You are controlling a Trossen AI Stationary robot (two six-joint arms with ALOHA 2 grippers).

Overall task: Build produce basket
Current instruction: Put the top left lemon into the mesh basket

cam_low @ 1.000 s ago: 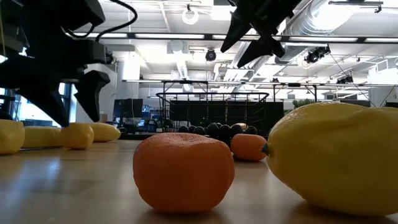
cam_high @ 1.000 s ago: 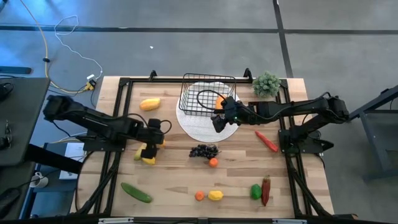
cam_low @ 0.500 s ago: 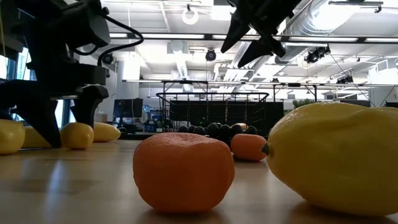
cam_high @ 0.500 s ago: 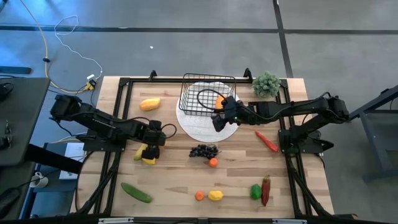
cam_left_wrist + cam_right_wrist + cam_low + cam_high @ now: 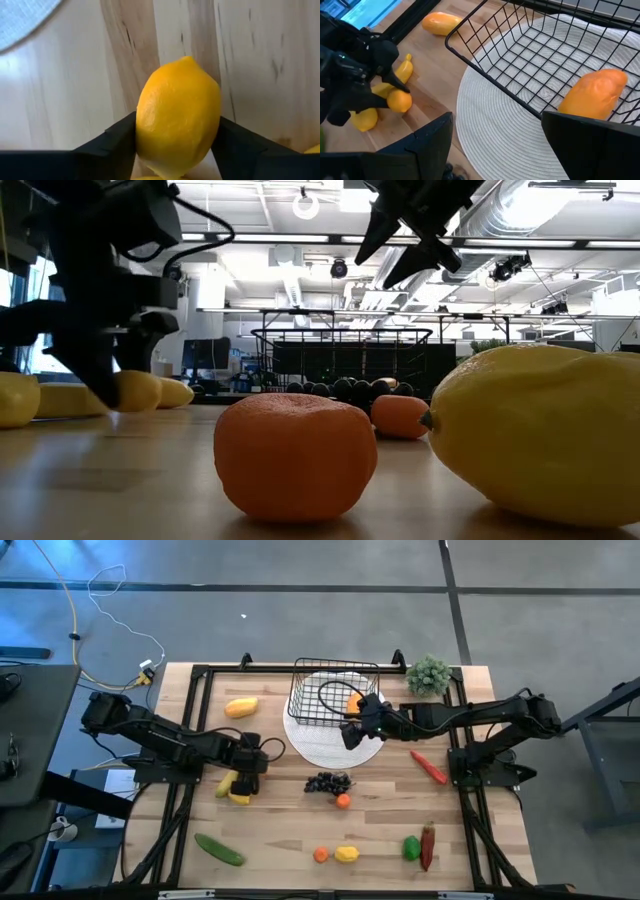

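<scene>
left gripper (image 5: 175, 150) jaws pinching lemon (image 5: 178, 115) off desk (image 5: 65, 100), bound for basket (image 5: 333, 690); right gripper (image 5: 352, 732) jaws spread, waiting by basket.

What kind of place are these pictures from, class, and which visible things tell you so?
Probably a robotics lab or an open industrial workspace. Exposed ceiling ducting and strip lights run overhead, loose cables trail over the grey concrete floor, and the wooden table carries two mounted arms among toy produce.

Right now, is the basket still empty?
No, the right wrist view shows an orange mango lying inside the basket, which sits on the white plate.
</scene>
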